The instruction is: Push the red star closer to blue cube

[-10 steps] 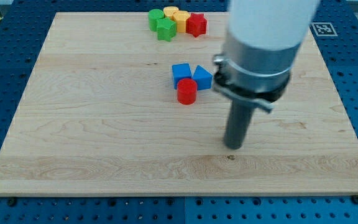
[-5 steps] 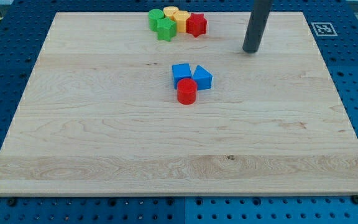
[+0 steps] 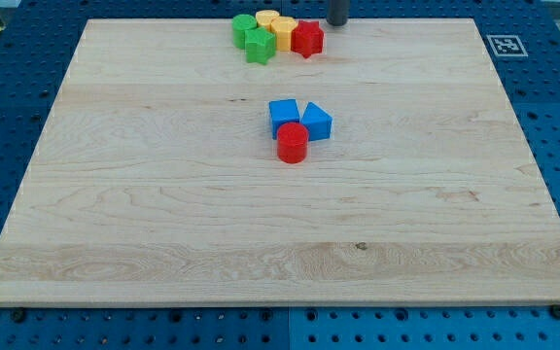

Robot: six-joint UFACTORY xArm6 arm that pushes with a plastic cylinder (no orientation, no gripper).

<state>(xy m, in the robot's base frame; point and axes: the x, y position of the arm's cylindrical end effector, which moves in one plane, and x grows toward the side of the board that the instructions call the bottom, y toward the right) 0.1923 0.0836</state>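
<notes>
The red star (image 3: 307, 39) lies at the view's top, at the right end of a cluster of blocks. The blue cube (image 3: 283, 115) sits near the board's middle, touching a blue triangular block (image 3: 317, 122) on its right and a red cylinder (image 3: 292, 143) below it. My tip (image 3: 338, 22) is at the view's top edge, just up and right of the red star, a small gap apart from it. Most of the rod is out of frame.
Beside the red star on its left are a yellow block (image 3: 287, 32), another yellow block (image 3: 266, 18), a green block (image 3: 259, 46) and a second green block (image 3: 244, 28). The wooden board (image 3: 163, 214) rests on a blue perforated table.
My tip has moved from the board's lower middle right up to the view's top, then left, ending just right of the red star. No block has moved.
</notes>
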